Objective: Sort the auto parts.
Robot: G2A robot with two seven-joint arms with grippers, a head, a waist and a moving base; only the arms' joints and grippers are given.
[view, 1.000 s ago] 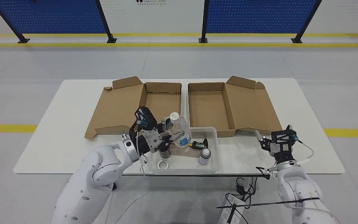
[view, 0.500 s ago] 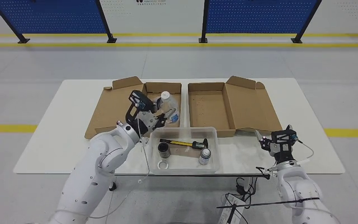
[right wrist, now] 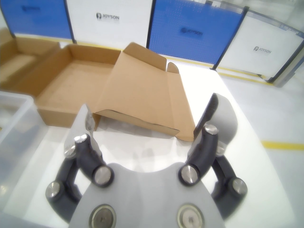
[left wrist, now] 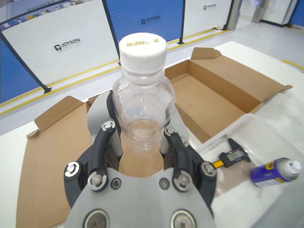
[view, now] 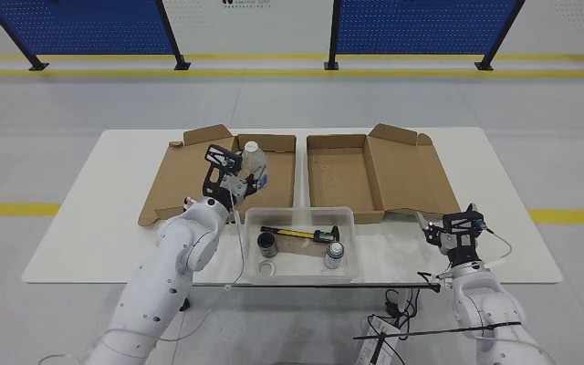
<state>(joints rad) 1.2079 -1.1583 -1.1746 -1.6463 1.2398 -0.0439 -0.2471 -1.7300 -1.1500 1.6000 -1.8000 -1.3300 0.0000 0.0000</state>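
Note:
My left gripper (view: 240, 175) (left wrist: 142, 129) is shut on a clear plastic bottle (view: 253, 161) (left wrist: 142, 103) with a white cap, held over the left cardboard box (view: 272, 187) (left wrist: 209, 96). The clear plastic bin (view: 345, 219) at the table's front holds a dark can (view: 267, 243), a white ring (view: 266, 269), a yellow-and-black digital caliper (view: 297, 234) (left wrist: 231, 156) and a blue spray can (view: 335, 255) (left wrist: 273, 173). My right gripper (view: 449, 224) (right wrist: 149, 112) stands open and empty over the table's front right, beside the right box's flap (right wrist: 142, 96).
The right cardboard box (view: 342, 178) (right wrist: 73, 77) lies open beside the left one, both with lids folded outward. The white table (view: 91, 201) has bare room at its left and right ends. Blue and white fence panels (view: 255, 23) stand behind.
My left gripper has lifted the bottle out of the bin and carried it back and left, to above the left box. The right arm has kept still.

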